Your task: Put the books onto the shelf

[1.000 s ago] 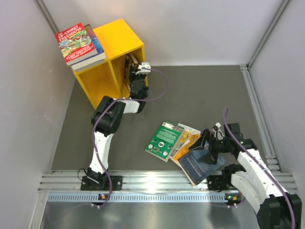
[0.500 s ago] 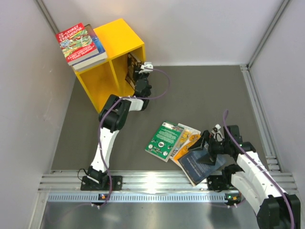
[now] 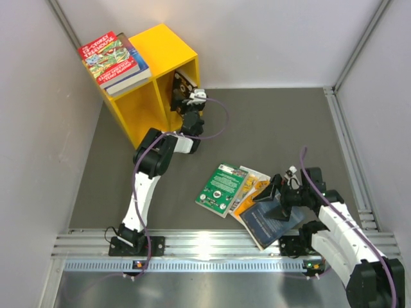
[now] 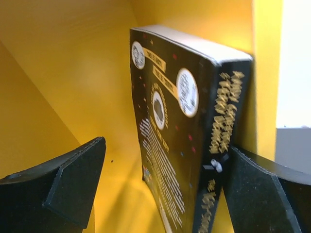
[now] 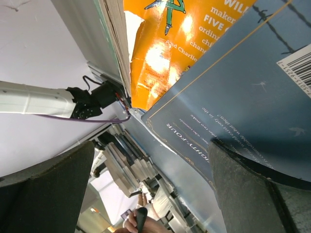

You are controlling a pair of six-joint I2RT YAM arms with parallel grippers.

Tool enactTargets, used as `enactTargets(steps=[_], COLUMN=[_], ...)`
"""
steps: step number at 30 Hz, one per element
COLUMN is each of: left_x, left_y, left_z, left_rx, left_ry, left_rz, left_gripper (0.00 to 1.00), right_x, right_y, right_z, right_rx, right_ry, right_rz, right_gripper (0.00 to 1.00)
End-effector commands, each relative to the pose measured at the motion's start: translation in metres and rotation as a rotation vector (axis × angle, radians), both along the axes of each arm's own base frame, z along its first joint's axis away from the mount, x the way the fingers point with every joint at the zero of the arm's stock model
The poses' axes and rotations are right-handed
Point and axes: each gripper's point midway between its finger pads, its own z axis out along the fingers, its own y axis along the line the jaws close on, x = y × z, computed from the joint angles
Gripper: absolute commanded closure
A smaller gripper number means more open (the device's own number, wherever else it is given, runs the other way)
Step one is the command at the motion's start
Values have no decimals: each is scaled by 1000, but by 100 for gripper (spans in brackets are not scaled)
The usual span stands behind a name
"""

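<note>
Inside the shelf (image 3: pixel 168 51), right compartment, we note a black book (image 4: pixel 165 111) standing, left hand (image 4: pixel 165 155) wide around it; right hand (image 5: pixel 151 145) wide over the dark blue book (image 5: pixel 243 87).

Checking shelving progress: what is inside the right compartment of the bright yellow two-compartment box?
One black paperback book stands on edge beside its right wall, between the open jaws of the left gripper. The floor and back behind the book are hidden.

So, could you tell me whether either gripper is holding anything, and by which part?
Neither. The left gripper stands open around the black book in the shelf; the right gripper is open above the dark blue book.
</note>
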Motion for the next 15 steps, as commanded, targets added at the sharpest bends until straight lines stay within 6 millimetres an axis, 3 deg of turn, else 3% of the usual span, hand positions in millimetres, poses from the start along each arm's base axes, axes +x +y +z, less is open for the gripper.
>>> enactTargets(steps=[1,10,15], left_x=[-41,-64,-97], left_y=[-12,-27,-46], left_z=[119,142,145], left_rx=[-184,-205,-241], left_ry=[-422,-417,-365], left_rz=[-100,-129,-147], left_gripper=[2,2,2], right_x=[8,8,10], right_y=[-3,-1,-1], right_z=[-3,6,14], right_rx=[-18,5,5], right_ry=[-57,-90,-134], right_rz=[-15,-29,-18], right_gripper=[0,0,0])
